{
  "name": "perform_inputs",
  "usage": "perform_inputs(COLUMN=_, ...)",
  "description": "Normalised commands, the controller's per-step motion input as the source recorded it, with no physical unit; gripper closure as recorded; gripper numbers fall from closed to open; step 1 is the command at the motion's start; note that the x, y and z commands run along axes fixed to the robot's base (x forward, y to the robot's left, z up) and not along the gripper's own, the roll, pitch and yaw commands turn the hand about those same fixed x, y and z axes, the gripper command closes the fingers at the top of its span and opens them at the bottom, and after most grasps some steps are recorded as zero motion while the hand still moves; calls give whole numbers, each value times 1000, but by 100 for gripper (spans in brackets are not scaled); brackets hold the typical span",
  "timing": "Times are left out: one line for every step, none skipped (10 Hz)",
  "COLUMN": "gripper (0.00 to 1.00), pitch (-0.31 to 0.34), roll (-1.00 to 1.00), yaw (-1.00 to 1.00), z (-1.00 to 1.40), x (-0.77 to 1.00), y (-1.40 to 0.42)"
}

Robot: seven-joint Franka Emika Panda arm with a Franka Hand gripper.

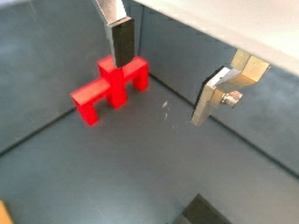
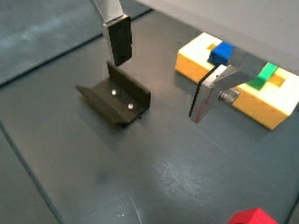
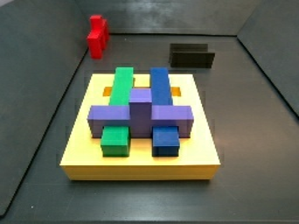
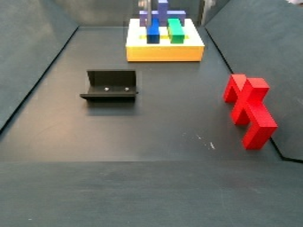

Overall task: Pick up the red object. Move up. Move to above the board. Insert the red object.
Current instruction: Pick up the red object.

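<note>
The gripper [image 1: 170, 74] hangs wide open and empty above the floor. The red object [image 1: 110, 87] lies below, beside one finger [image 1: 121, 41], well apart from the board [image 4: 166, 46].

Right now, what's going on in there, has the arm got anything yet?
Nothing is held yet. The gripper hangs open above the dark floor, its silver fingers apart with nothing between them. The red object lies on the floor near the wall, untouched. The board sits apart from it, carrying its purple, green and blue blocks, and the fixture stands on the floor off to one side.
</note>
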Motion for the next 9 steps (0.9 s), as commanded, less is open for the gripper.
perform_inputs(gripper=0, pitch=-71, roll=-70, yaw=-389, z=-54, x=-89, y=29)
perform_inputs(gripper=0, pitch=-59, roll=-61, yaw=-797, z=-60, x=-266, y=34)
perform_inputs(gripper=0, pitch=-20, roll=0, yaw=-1000, z=-111, x=-83, y=0)
perform_inputs(gripper=0, pitch=-24, roll=0, yaw=-1000, z=-89, x=-74, y=0)
perform_inputs(gripper=0, pitch=-24, roll=0, yaw=-1000, z=-86, x=-77, y=0)
perform_inputs(gripper=0, pitch=-4, roll=1, yaw=-1000, z=-123, x=-89, y=0)
perform_inputs(gripper=0, pitch=0, roll=10, yaw=-1000, z=-146, x=-94, y=0)
perform_inputs(gripper=0, pitch=0, roll=17, yaw=-1000, z=-163, x=-91, y=0)
perform_inputs(gripper=0, pitch=0, roll=19, yaw=-1000, z=-160, x=-74, y=0)
